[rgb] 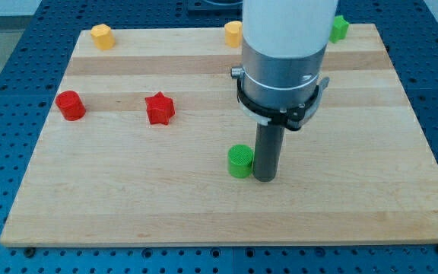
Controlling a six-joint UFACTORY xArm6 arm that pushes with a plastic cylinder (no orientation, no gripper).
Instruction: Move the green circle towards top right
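The green circle (239,160) is a short green cylinder on the wooden board (128,205), a little below the board's middle. My tip (265,178) is the lower end of the dark rod and stands right next to the green circle, on its right side, touching or nearly touching it. The arm's white and grey body rises above the rod and hides part of the board's top.
A red star (160,108) and a red cylinder-like block (71,105) lie at the view's left. A yellow block (102,36) sits at the top left, another yellow block (233,33) at the top middle, partly behind the arm. A second green block (339,27) sits at the top right edge.
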